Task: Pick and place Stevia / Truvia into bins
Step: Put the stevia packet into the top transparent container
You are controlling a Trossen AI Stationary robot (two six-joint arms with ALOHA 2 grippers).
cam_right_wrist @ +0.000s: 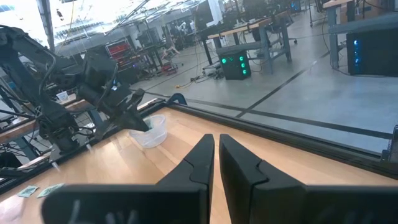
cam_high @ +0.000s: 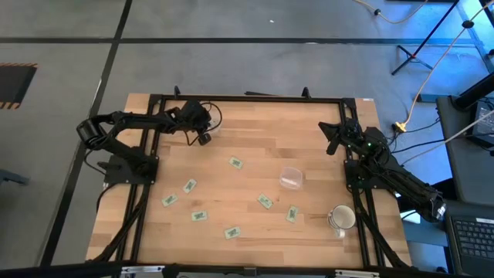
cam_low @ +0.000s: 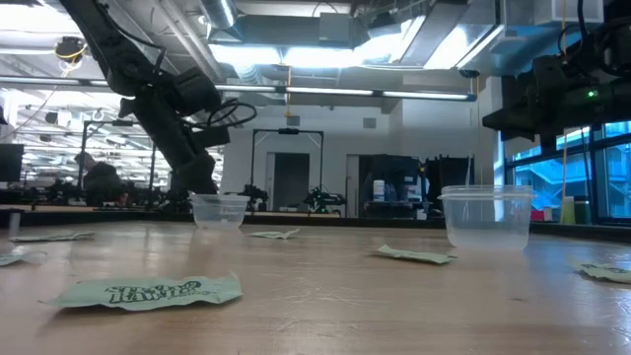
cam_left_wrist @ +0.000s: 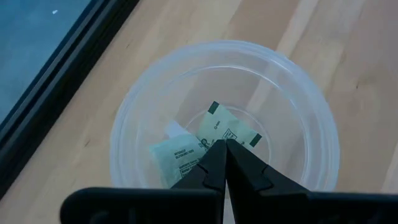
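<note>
— High view: what could have gone wrong? The left gripper (cam_high: 204, 139) hung over the far-left cup (cam_high: 207, 133), at eleven o'clock on the table (cam_high: 255, 239); seven green packets (cam_high: 235, 162) lay loose from six to eight o'clock, around the second cup (cam_high: 291, 177).
— A dragged cup, I judged. Right gripper (cam_high: 330, 147) waited at two o'clock.
— Low view?
— Cup interiors were hazy; nearest packet (cam_low: 148, 292) lay flat and thin, likely to slip.
— Left wrist view?
— Fingers (cam_left_wrist: 239, 165) were pressed together, holding a green packet; another lay inside the cup, tips hiding their overlap.
— Right wrist view?
— Its fingers (cam_right_wrist: 198, 163) stood nearly together, empty; table mostly cut off.
</note>
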